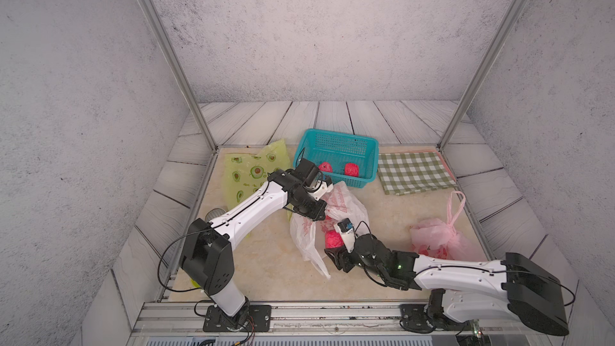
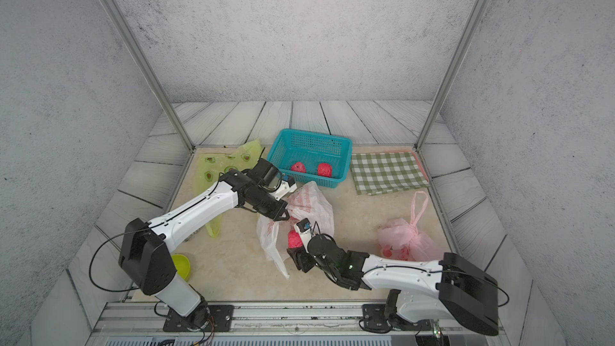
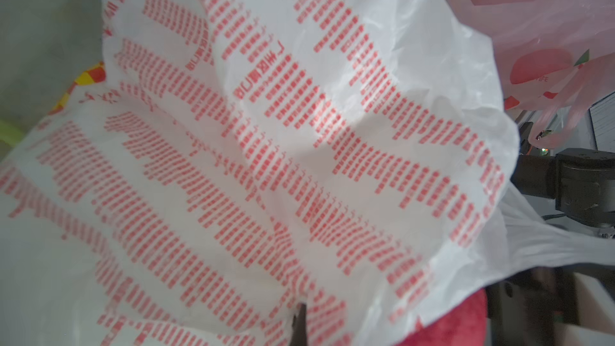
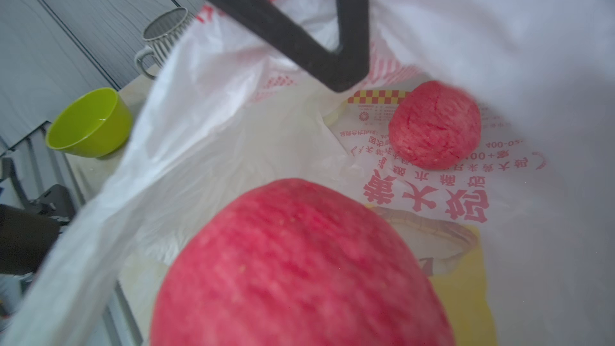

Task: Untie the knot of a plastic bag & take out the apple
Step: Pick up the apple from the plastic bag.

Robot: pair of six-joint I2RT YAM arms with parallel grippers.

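- The right hand [image 1: 337, 241] had its jaws set against either side of the apple [image 1: 332, 238]. As far as I could read both top views, it was grasping the fruit just inside the mouth of the white bag [image 1: 346, 204].
- On my right wrist feed the apple [image 4: 299, 261] filled the foreground. A second apple [image 4: 434, 124] lay deeper in the bag on the printed plastic, apart from the first.
- The left hand [image 1: 317, 216] was clenched on the bag's raised rim at about 11 o'clock from the apple, and the mouth gaped toward 5 o'clock.
- My left wrist feed gave me little beyond the red-printed white bag [image 3: 299, 128] stretched across it.
- The white bag sat at the centre of the counter [image 1: 266, 261], its mouth open.
- A teal basket [image 1: 336, 149] at 12 o'clock held two red fruits [image 1: 325, 167] side by side.
- A checked cloth [image 1: 416, 171] lay flat at 2 o'clock, just beside the basket.
- A pink bag [image 1: 439, 241] sat at 4 o'clock, tied shut, with its handle loops pointing toward 12 o'clock.
- A green avocado-print bag [image 1: 249, 171] lay at 10 o'clock, partly under the left arm.
- A green bowl [image 2: 181, 266] stood at 8 o'clock near the counter's edge.
- A striped mug [image 4: 163, 34] stood near the bowl toward 9 o'clock, largely hidden by the arm in the top views.
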